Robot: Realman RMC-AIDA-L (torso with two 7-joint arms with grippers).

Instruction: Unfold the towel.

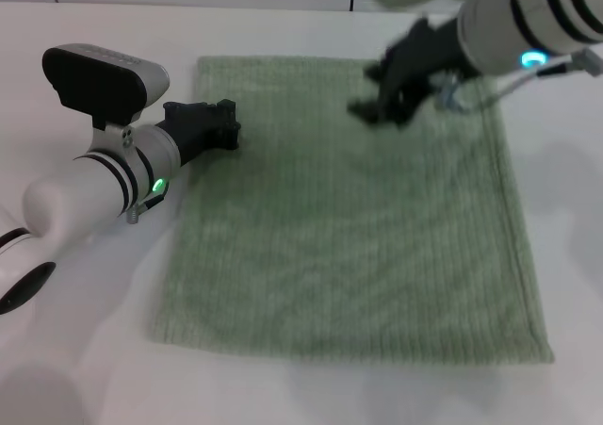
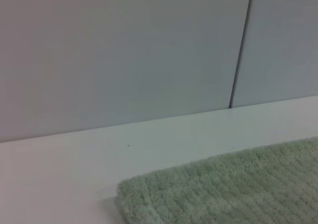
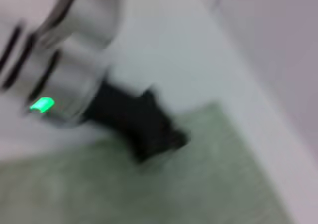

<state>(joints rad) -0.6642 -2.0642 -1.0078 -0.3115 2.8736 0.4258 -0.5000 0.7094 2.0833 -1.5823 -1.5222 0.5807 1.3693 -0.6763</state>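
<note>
The pale sage-green towel [image 1: 349,227] lies spread flat on the white table, roughly rectangular with hemmed edges. My left gripper [image 1: 229,123] is low at the towel's left edge near its far left corner. My right gripper [image 1: 382,109] hangs over the far right part of the towel, blurred. The left wrist view shows one towel corner [image 2: 223,189] lying flat on the table. The right wrist view shows the towel [image 3: 198,184] with the left gripper [image 3: 164,139] at its edge.
The white table [image 1: 283,387] surrounds the towel on all sides. A pale wall with a dark vertical seam [image 2: 241,45] stands behind the table's far edge. My left arm [image 1: 85,189] lies over the table at the left.
</note>
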